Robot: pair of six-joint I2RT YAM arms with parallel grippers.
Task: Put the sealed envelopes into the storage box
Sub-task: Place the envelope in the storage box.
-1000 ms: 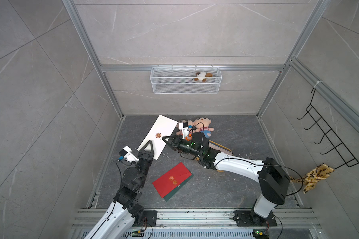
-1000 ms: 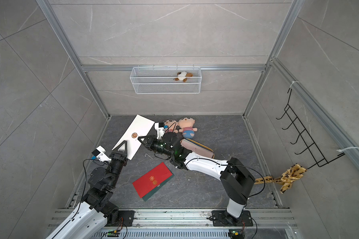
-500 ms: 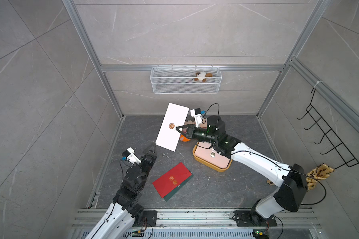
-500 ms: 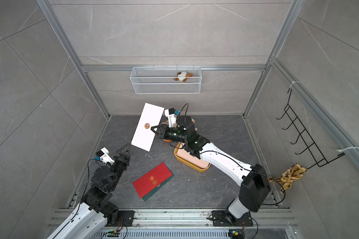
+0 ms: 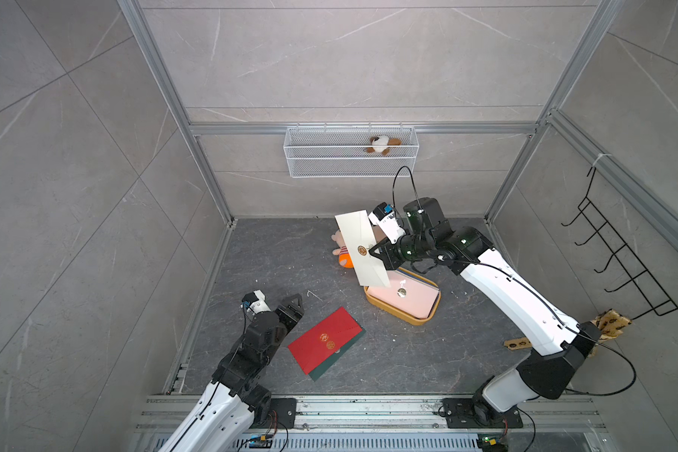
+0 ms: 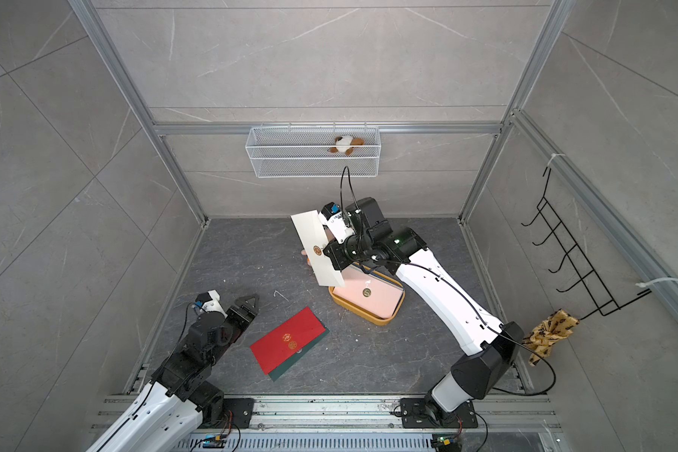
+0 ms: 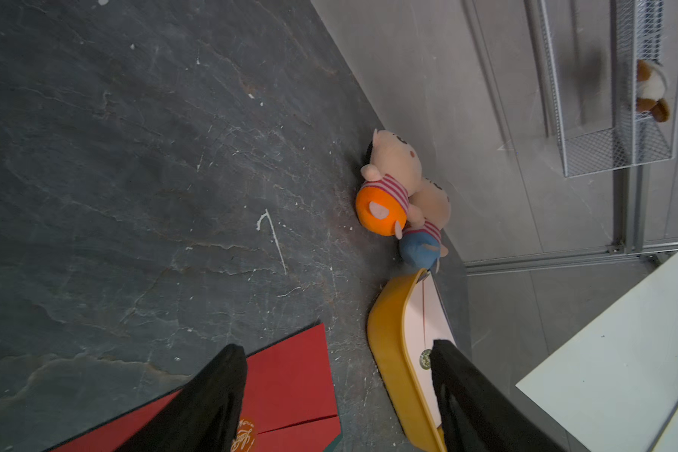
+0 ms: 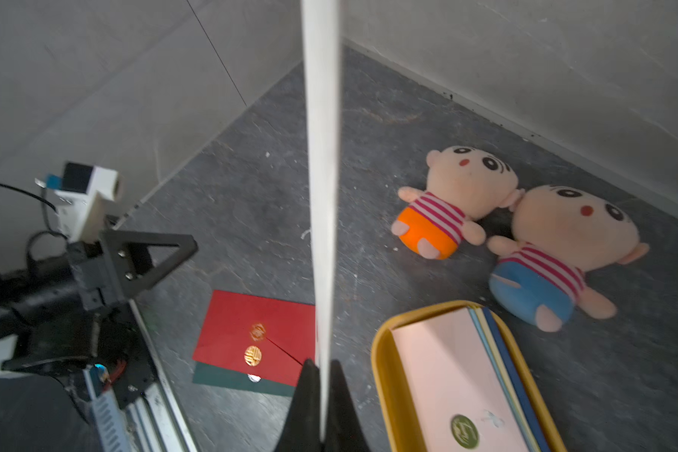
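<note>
In both top views the right tool [image 5: 373, 254] had carried the cream envelope [image 5: 359, 239] away from the tabletop's [image 5: 275, 258] left middle, where a second earlier the left tool [image 5: 291, 306] met it. The envelope now hung on edge with its lower corner over the storage box's [image 5: 404, 315] end toward the plush dolls [image 5: 340, 250]; the left tool had drawn back beside the red envelope [image 5: 325, 339]. The other eye agreed: right tool [image 6: 328, 252] pinching the cream envelope [image 6: 310, 239] beside its seal, above the storage box [image 6: 368, 317], and the left tool [image 6: 247, 304] apart from the red envelope [image 6: 288, 339]. From the left wrist, the left tool [image 7: 335, 352] stood spread and empty, the storage box [image 7: 388, 352] and its pink envelope [image 7: 423, 313] just beyond one finger. From the right wrist, the right tool [image 8: 321, 370] was pressed onto the cream envelope [image 8: 321, 156], seen edge-on, with the storage box [image 8: 380, 352] just beside it and the red envelope [image 8: 243, 321] lying on a green envelope [image 8: 228, 379].
</note>
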